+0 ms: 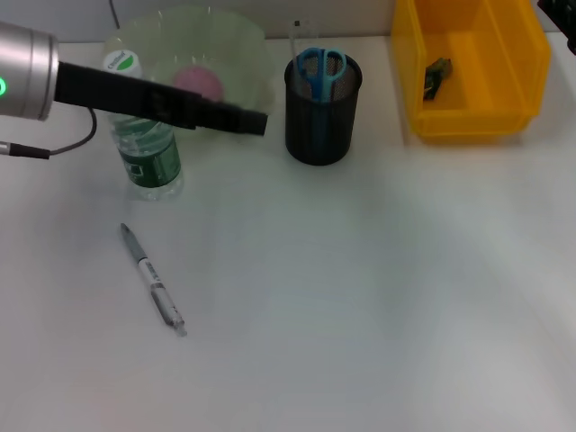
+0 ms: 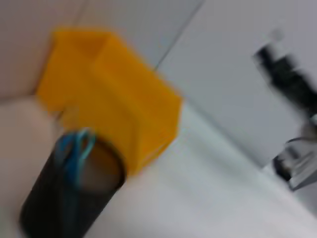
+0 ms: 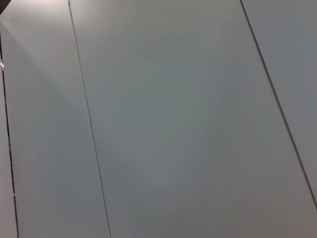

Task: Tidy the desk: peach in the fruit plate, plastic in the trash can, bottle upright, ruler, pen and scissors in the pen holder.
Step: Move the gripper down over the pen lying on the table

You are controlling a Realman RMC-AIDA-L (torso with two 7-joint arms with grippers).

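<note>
The bottle [image 1: 144,148] and pen [image 1: 153,281] carry labels, but no text is legible.

I saw blue scissors [image 2: 74,148] standing in the black pen holder [image 2: 64,198], just beside the yellow bin [image 2: 114,99].

We see a matt white worktop [image 1: 378,297], a glossy yellow plastic bin [image 1: 468,90], a black mesh holder [image 1: 321,121] and a clear plastic bottle [image 1: 148,157].

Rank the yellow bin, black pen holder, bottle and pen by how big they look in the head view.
1. Yellow bin
2. Bottle and pen holder: look similar in size, and the left arm hides part of the bottle
3. Pen
</note>
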